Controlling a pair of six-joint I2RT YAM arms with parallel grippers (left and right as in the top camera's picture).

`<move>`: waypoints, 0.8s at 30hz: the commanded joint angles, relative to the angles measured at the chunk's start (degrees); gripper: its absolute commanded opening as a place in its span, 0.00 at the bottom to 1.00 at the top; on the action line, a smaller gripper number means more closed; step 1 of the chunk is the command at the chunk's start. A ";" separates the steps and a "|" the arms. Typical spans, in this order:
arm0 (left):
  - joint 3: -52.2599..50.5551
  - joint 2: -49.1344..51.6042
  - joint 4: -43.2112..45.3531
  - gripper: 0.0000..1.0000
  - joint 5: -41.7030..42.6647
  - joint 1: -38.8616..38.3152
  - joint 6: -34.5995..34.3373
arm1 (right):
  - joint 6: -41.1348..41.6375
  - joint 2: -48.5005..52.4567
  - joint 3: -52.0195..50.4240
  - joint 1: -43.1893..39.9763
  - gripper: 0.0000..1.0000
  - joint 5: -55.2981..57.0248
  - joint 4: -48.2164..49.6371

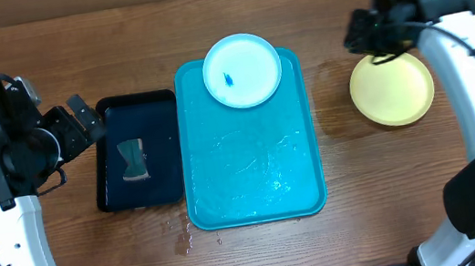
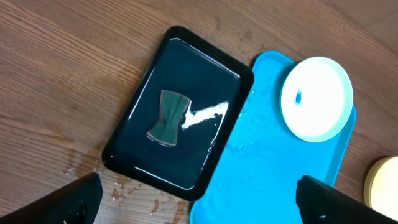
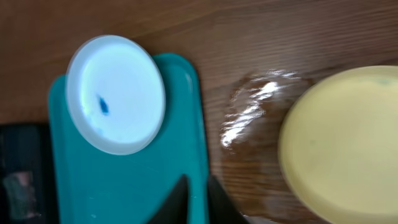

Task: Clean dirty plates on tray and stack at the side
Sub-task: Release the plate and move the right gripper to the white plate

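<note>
Smeared blue plate [image 1: 241, 70] at tray's [image 1: 253, 181] 12; yellow plate [image 1: 392, 89] parked at 3, likely stack base. Right gripper [image 3: 196, 193] pinched empty, left gripper [image 1: 84, 119] wide.

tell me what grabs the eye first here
The large bright turquoise rectangular plastic tray lies dead centre, with a round light-blue-rimmed plastic plate bearing a blue smear at its far end. A pale yellow-green round plastic plate sits to the tray's right, a small black rectangular tray to its left.

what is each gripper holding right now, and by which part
Nothing is held. The left gripper is open and empty; the right gripper is shut on nothing.
</note>
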 commanded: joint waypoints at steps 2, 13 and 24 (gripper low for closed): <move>0.87 0.20 0.02 1.00 0.44 0.13 -0.17 | -0.17 -0.87 -1.22 5.55 0.04 3.21 4.00; 0.87 0.20 0.02 1.00 0.44 0.13 -0.17 | -0.20 -0.87 -6.25 15.43 0.09 9.81 14.36; 0.87 0.20 0.02 1.00 0.44 0.13 -0.17 | -0.17 1.53 -8.28 16.65 0.31 11.19 21.62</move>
